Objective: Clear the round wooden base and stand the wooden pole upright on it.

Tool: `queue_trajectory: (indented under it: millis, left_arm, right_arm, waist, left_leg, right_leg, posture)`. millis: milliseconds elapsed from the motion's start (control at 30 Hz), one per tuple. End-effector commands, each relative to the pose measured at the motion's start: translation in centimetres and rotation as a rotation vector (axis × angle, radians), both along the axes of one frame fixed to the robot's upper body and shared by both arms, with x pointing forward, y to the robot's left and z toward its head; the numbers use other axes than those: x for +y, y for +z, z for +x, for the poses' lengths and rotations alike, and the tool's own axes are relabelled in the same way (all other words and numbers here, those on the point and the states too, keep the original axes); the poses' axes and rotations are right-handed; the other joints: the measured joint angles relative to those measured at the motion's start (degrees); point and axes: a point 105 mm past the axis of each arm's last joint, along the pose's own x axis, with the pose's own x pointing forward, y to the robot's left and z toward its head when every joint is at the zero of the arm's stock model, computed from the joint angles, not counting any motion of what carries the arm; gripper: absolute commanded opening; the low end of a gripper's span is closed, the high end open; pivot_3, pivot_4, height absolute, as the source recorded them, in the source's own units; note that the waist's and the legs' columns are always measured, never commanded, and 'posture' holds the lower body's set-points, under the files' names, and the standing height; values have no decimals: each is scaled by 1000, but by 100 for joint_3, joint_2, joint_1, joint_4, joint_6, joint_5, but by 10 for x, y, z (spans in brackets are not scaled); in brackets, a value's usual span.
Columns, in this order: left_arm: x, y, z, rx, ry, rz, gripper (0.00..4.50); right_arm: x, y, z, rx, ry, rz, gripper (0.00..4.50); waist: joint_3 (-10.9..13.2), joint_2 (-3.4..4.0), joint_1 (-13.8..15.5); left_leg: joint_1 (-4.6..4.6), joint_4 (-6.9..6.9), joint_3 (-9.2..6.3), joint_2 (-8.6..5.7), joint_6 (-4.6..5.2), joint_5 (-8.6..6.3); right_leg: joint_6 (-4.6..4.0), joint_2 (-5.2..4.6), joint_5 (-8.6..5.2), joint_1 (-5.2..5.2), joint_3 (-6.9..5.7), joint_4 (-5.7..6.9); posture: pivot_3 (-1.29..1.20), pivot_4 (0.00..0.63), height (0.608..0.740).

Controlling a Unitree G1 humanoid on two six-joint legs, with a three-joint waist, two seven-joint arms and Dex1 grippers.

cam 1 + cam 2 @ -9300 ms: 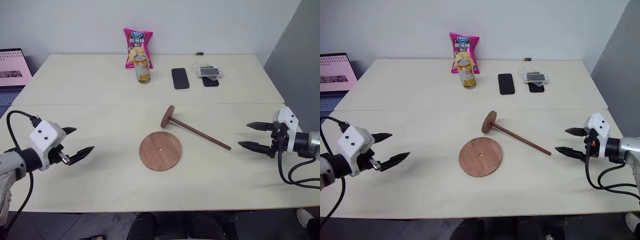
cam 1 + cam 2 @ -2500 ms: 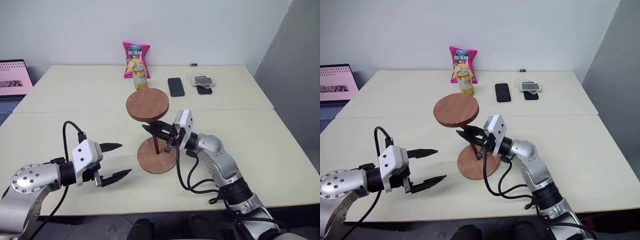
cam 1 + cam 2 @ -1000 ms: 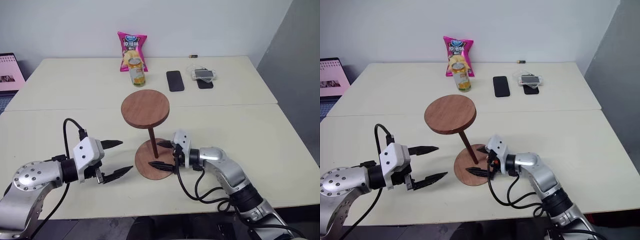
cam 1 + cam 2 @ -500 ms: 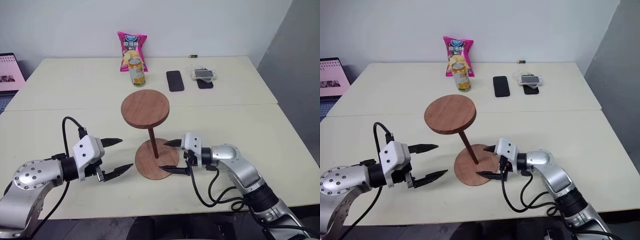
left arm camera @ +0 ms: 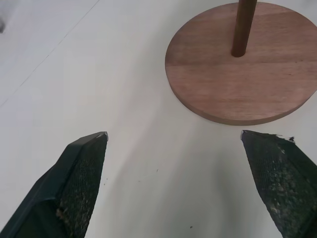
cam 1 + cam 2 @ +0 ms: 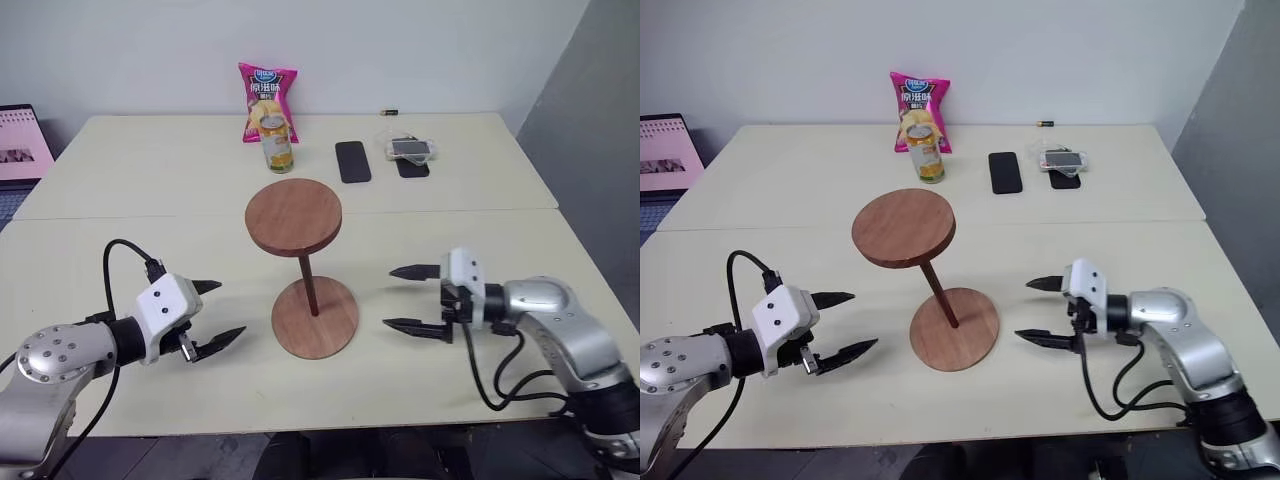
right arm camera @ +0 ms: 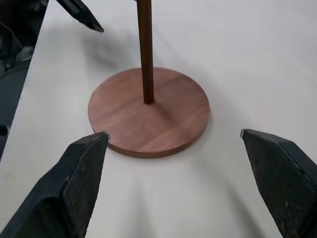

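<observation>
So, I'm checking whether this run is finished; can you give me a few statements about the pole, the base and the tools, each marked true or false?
1. The wooden pole stands upright in the centre of the round wooden base. True.
2. The right tool grips the pole. False: it is open, beside the base, touching nothing.
3. The pole's disc is at its top end. True.
4. The left tool rests on the base. False: it is open, apart from the base.
5. The can stands on the base. False: it stands by the chip bag.
</observation>
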Motion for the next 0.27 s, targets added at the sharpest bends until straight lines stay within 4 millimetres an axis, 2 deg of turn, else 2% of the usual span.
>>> queue_trajectory:
  millis: [33,133,267]
  left_arm:
    - [5,18,2,-41,-1,16,4500]
    - [3,22,3,-39,-12,10,4500]
    - [0,24,1,-31,-36,-10,4500]
  right_arm:
    - [-20,20,-8,-23,7,-17,4476]
    - [-28,25,-7,-28,-14,-22,4476]
    - [-28,26,-6,-27,-11,-20,4476]
  waist:
    - [3,-3,27]
    - [7,-8,42]
    - [9,-10,42]
  left_leg:
    - [0,0,-1,0,0,0]
    - [0,3,3,0,0,0]
    - [4,3,3,1,0,0]
  right_leg:
    - [0,0,0,1,-2,-1]
    - [0,0,0,3,1,-1]
    - [0,2,0,5,0,0]
  posture:
    - [0,150,740]
    - [0,150,740]
    - [0,150,740]
